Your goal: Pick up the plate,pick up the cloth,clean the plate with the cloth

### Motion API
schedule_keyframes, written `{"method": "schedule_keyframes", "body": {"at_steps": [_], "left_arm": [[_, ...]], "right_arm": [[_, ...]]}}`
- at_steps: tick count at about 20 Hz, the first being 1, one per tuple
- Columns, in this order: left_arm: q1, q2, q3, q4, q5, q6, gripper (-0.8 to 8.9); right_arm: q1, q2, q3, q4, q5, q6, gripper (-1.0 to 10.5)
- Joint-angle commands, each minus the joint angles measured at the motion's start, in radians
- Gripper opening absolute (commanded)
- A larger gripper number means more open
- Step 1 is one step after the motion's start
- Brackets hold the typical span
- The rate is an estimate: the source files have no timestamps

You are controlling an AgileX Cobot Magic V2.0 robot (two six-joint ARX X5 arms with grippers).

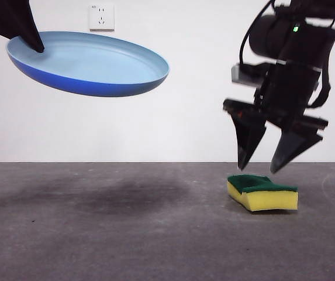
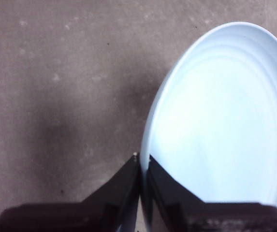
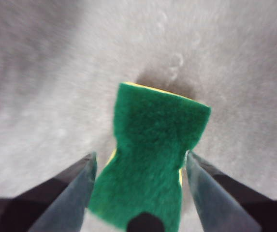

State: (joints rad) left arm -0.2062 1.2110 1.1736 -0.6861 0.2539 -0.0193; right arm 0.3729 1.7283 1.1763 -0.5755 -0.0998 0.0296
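- Up at ten o'clock in the front view, the left gripper [image 2: 142, 162] pinches the plate [image 1: 91, 61] rim, holding it clear of the table [image 1: 126, 234]: step one looks done.
- At four o'clock, the right gripper [image 1: 259, 168] hangs spread wide, empty, just above the sponge [image 1: 263, 192], which lies on the table.
- Grasping and wiping remain.

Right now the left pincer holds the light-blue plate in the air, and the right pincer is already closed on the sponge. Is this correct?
Not quite. The left pincer does hold the light-blue plate in the air, but the right pincer is open above the sponge, which lies on the table. The right wrist view shows this.
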Motion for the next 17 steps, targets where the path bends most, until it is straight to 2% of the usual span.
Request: {"method": "schedule_keyframes", "body": {"at_steps": [1, 3, 5, 7, 9, 10, 13, 17], "left_arm": [[-0.004, 0.001, 0.0, -0.017, 0.005, 0.021, -0.08], [-0.004, 0.001, 0.0, -0.018, 0.005, 0.021, -0.08], [-0.004, 0.001, 0.0, -0.018, 0.004, 0.021, -0.08], [-0.004, 0.001, 0.0, -0.018, 0.002, 0.022, -0.08], [-0.004, 0.002, 0.0, -0.018, 0.002, 0.024, -0.08], [-0.004, 0.002, 0.0, -0.018, 0.001, 0.024, -0.08], [-0.004, 0.002, 0.0, -0.018, -0.003, 0.024, -0.08], [-0.011, 0.045, 0.0, -0.016, -0.098, 0.024, -0.08]], "right_arm": [[0.002, 0.052, 0.0, 0.014, 0.004, -0.001, 2.8], [0.002, 0.084, 0.0, 0.021, 0.005, 0.0, 2.7], [0.002, 0.108, 0.0, 0.022, 0.005, 0.005, 1.8], [0.002, 0.129, 0.0, 0.02, 0.005, 0.005, 1.5], [0.002, 0.137, 0.0, 0.019, 0.005, 0.002, 0.1], [0.002, 0.138, 0.0, 0.019, 0.005, -0.005, -0.2], [0.002, 0.138, 0.0, 0.018, 0.005, -0.005, -0.2], [0.017, 0.094, 0.003, -0.009, -0.005, -0.005, -0.2]]}}
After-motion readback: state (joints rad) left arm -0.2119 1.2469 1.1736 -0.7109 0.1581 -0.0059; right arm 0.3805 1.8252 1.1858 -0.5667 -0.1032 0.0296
